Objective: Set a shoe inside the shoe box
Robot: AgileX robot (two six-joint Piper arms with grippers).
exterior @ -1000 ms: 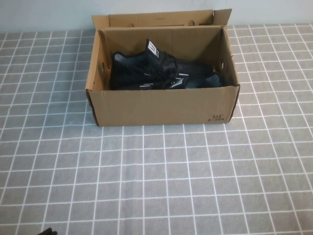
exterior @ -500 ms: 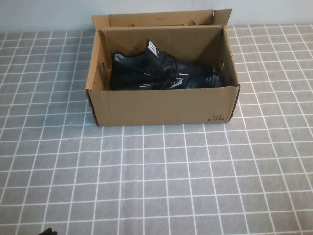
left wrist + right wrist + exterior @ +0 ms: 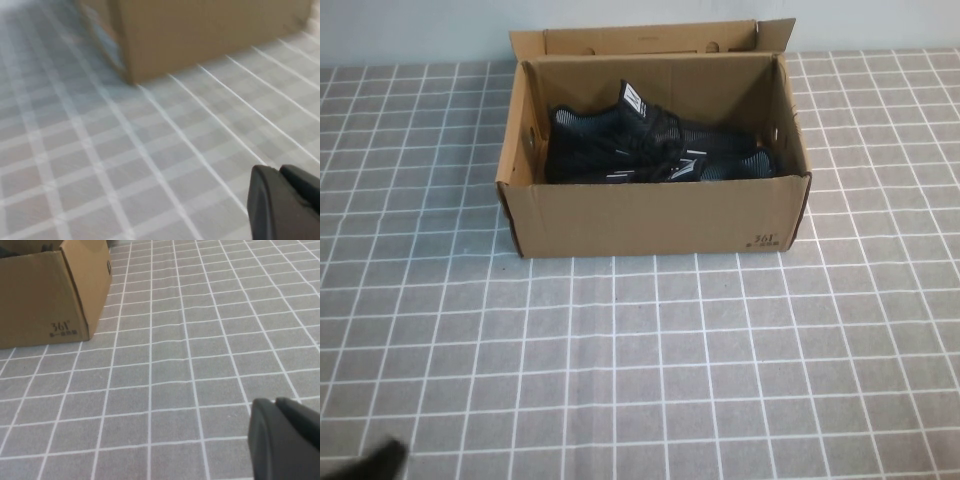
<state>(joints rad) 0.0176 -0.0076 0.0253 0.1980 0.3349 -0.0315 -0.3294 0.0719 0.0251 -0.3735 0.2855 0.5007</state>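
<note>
Surface (image 3: 650, 380): grey cloth with a white grid, filling my high view from near edge to the back wall.

Shoe box (image 3: 650, 215): brown cardboard, open at the top, standing at the far middle of the surface. Its lid flap stands up behind the back wall. A small dark print sits low on the front wall toward the robot's right. I also see the printed corner in the right wrist view (image 3: 47, 295) and a blurred plain corner in the left wrist view (image 3: 200, 35).

Shoes (image 3: 655, 150): black pair with white marks, lying inside the shoe box against its floor, a white-striped tongue tab standing up near the middle. I cannot separate one shoe from the other cleanly.

Left gripper (image 3: 287, 207): low over the surface at the near left, well apart from the shoe box; in my high view only a dark smear at the bottom left corner (image 3: 370, 465). It holds nothing; the two dark fingers I see sit close together, a narrow stance.

Right gripper (image 3: 287, 440): over bare surface, off the shoe box's right front corner and well apart from it. Empty, fingers close together, narrow.
</note>
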